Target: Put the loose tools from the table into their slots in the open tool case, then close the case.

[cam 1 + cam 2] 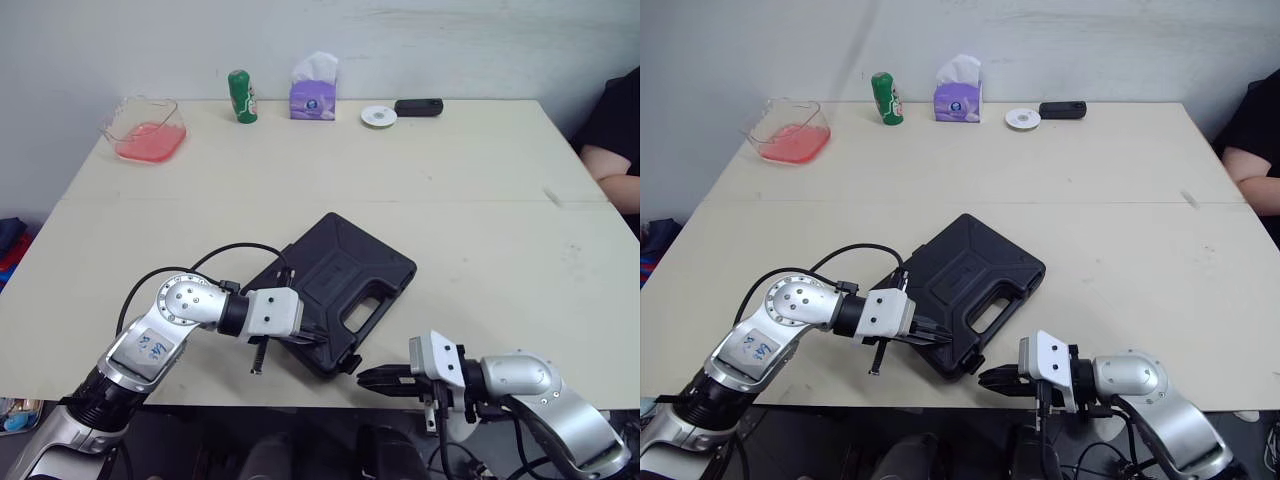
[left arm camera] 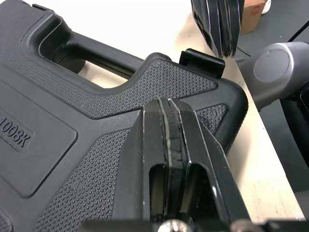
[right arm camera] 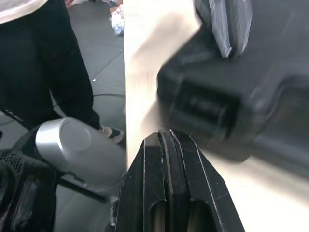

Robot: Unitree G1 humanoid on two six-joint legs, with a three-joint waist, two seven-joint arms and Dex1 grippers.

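One black tool case (image 1: 340,280) lies on the table (image 1: 480,200), lid shut, near the front edge and turned at an angle. It is a hard plastic shell with a dimpled texture on the raised borders and a smooth recessed panel. A moulded carry handle (image 2: 96,53) with a cutout sits on the side facing the robot. Embossed characters "1008K" show on the panel in the left wrist view. A small black latch tab (image 2: 203,62) sticks out at the front corner by the table edge.

Left gripper (image 2: 169,101): jaws pressed together, nothing between them. The fingers lie low over the textured lid, just behind the latch corner; contact with the lid cannot be confirmed.

Right gripper (image 1: 362,378): jaws also together and empty. It sits at the front table edge with its tips pointing at the latch corner, just beside the case and not touching.

At the far edge of the table, well apart from the case:
- a clear container with pink contents (image 1: 146,132)
- a green can (image 1: 241,96)
- a purple tissue box (image 1: 313,92)
- a white disc (image 1: 378,116)
- a small black device (image 1: 418,107)

A person's arm (image 1: 615,170) rests at the right side of the table.
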